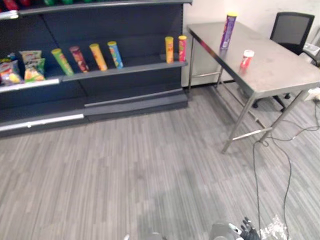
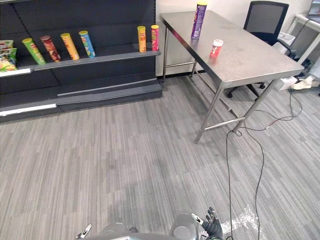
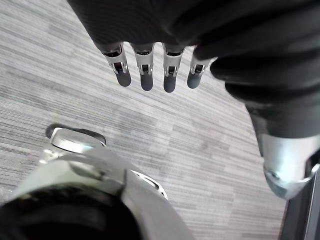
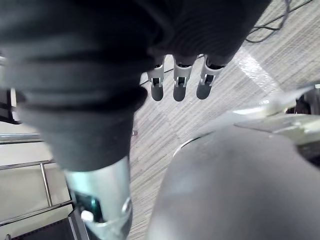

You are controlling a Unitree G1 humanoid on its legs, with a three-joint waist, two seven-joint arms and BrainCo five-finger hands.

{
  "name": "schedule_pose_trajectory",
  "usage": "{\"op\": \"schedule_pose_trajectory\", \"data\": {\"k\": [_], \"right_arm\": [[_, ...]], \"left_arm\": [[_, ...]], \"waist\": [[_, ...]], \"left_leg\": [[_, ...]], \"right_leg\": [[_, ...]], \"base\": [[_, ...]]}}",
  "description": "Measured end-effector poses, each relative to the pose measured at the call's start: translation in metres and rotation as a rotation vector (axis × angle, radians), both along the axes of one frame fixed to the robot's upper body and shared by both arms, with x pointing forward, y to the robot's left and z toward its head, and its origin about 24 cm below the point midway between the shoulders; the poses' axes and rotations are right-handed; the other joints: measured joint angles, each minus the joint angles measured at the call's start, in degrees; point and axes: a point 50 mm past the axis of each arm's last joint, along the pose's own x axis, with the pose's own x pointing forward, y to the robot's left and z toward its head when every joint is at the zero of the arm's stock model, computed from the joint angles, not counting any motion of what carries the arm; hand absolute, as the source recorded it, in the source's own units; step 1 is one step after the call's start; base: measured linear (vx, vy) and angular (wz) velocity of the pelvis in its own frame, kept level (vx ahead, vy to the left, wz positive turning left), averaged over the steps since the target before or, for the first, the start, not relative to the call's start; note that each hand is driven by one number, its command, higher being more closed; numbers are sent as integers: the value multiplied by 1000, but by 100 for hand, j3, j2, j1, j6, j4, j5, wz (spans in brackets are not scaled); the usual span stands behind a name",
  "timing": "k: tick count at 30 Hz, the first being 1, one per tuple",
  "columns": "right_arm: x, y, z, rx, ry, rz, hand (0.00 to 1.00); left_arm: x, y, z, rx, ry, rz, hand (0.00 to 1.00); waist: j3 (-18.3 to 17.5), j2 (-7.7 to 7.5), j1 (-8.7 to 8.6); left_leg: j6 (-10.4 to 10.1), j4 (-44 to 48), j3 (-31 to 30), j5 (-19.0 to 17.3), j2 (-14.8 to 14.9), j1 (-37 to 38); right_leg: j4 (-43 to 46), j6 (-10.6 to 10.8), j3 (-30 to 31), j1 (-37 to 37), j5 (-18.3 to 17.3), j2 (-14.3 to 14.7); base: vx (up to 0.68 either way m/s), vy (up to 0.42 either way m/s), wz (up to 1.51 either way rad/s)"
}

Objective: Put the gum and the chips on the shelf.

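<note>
Grey wood-look plank floor (image 1: 125,170), evenly lit, white wall (image 1: 210,10) at the back. Dark multi-tier shelf (image 1: 100,30) stands against the back on the left, with a steel table (image 1: 280,65) on thin metal legs just to its right. Black mesh-back office chair (image 1: 291,29) behind the table's far end.

Free shelf (image 1: 142,65) stretch between blue can (image 1: 115,54) and yellow can (image 1: 169,49)

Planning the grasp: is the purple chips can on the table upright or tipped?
Upright: the purple chips can stands on its base on the steel table, yellow lid on top.
</note>
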Motion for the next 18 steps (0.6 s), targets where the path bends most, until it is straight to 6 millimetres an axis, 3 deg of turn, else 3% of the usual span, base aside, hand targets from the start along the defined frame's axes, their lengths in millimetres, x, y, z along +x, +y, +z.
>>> {"op": "schedule_pose_trajectory", "data": {"k": [1, 3, 6, 8, 9, 10, 11, 13, 14, 16, 17, 18], "right_arm": [[2, 0, 1, -4, -5, 3, 0], [2, 0, 2, -23, -14, -1, 0], [-7, 1, 0, -34, 12, -6, 0], [-13, -1, 1, -52, 14, -17, 0], [-10, -8, 4, -97, 6, -7, 0], [-5, -13, 7, -127, -2, 10, 0], [-3, -15, 8, -138, -5, 21, 0], [1, -16, 9, -158, -2, 41, 0], [1, -16, 9, -161, 1, 47, 0], [0, -15, 8, -162, 15, 59, 0], [0, -15, 8, -164, 22, 69, 0], [-1, -15, 7, -165, 28, 78, 0]], "left_arm": [[2, -1, 0, 4, -2, 5, 0], [7, -1, 0, 11, -12, 6, 0], [9, -3, 0, 6, -19, 27, 0], [5, -6, -1, -9, -14, 76, 0], [5, -14, -3, -32, -14, 90, 0], [6, -20, -4, -45, -18, 89, 0], [7, -23, -4, -49, -19, 93, 0], [11, -24, -4, -49, -25, 108, 0], [11, -24, -4, -49, -25, 108, 0], [10, -24, -4, -55, -22, 110, 0], [10, -22, -4, -54, -22, 106, 0], [9, -22, -4, -51, -21, 106, 0]], "waist": [[13, 37, -69], [36, 74, -78], [37, 69, -60], [51, 111, -63], [8, 304, -66], [-1, 427, -57], [-14, 463, -59], [-23, 476, -50], [-33, 491, -49], [-42, 471, -57], [-82, 530, -61], [-92, 490, -59]], "left_leg": [[-31, -173, 2, -19, 141, 191], [-173, -337, -6, -102, 306, 408], [-547, -372, -171, -451, 456, 723], [-703, -370, -219, -756, 588, 1083], [-775, -340, -211, -728, 750, 1141], [-809, -311, -169, -460, 879, 1182], [-831, -294, -171, -307, 915, 1179], [-866, -15, -162, 300, 1024, 1166], [-885, 145, -162, 424, 1065, 1149], [-1113, 1061, -169, 860, 1276, 849], [-1165, 1940, -179, 1364, 1488, 466], [-1208, 2440, -194, 1905, 1622, 209]], "right_leg": [[-628, -82, -271, -137, -78, 338], [-1839, -12, -425, -385, 19, 708], [-4106, 129, -251, -440, 902, 770], [-3958, 104, -296, -397, 1456, 719], [-3558, 54, -434, -495, 1432, 773], [-3358, -265, -527, -488, 1219, 833], [-3315, -352, -563, -467, 1148, 854], [-3197, -377, -628, -296, 812, 935], [-3198, -389, -632, -217, 734, 979], [-3311, -427, -623, 55, 560, 1184], [-3476, -467, -612, 263, 532, 1299], [-3622, -496, -580, 426, 513, 1403]], "base": [[358, -105, 4], [371, -140, 14], [463, -244, 33], [570, -309, 34], [631, -322, 25], [514, -272, 26], [484, -294, 14], [451, -273, 4], [328, -187, -13], [298, -162, -24], [381, -142, -30], [328, -72, -29]]}}
